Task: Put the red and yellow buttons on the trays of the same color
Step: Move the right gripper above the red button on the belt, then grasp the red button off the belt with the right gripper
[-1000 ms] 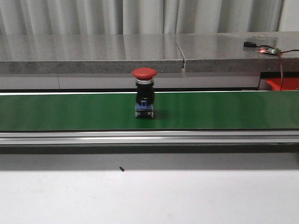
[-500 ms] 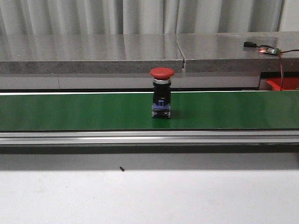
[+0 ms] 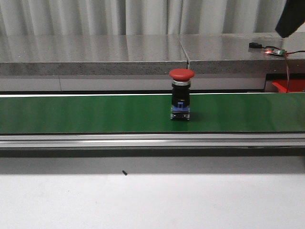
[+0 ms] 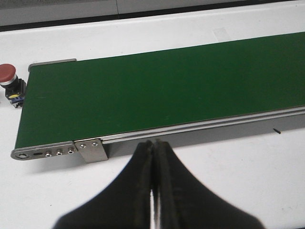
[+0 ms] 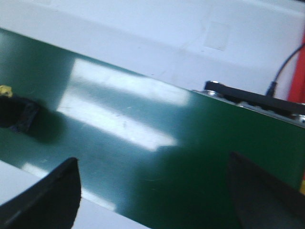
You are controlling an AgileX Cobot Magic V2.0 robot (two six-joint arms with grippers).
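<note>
A red button (image 3: 182, 95) with a black body stands upright on the green belt (image 3: 86, 114), a little right of centre. A second red button (image 4: 9, 81) sits on the white table just off the belt's end in the left wrist view. My left gripper (image 4: 153, 148) is shut and empty, over the white table in front of the belt (image 4: 162, 86). My right gripper (image 5: 151, 160) hangs open above the belt (image 5: 181, 143), nothing between its fingers. A dark body with a yellow speck (image 5: 16, 114) is cut off at that frame's edge. No yellow button or yellow tray shows.
A red tray (image 3: 289, 86) peeks out behind the belt at the far right, also a red strip (image 5: 300, 71) in the right wrist view. A dark part of my right arm (image 3: 290, 19) fills the top right corner. A small circuit board (image 3: 274, 51) with wires lies on the grey ledge.
The red button has travelled to the right along the belt, from left of centre to right of centre. A dark part of my right arm has come into the top right corner.
</note>
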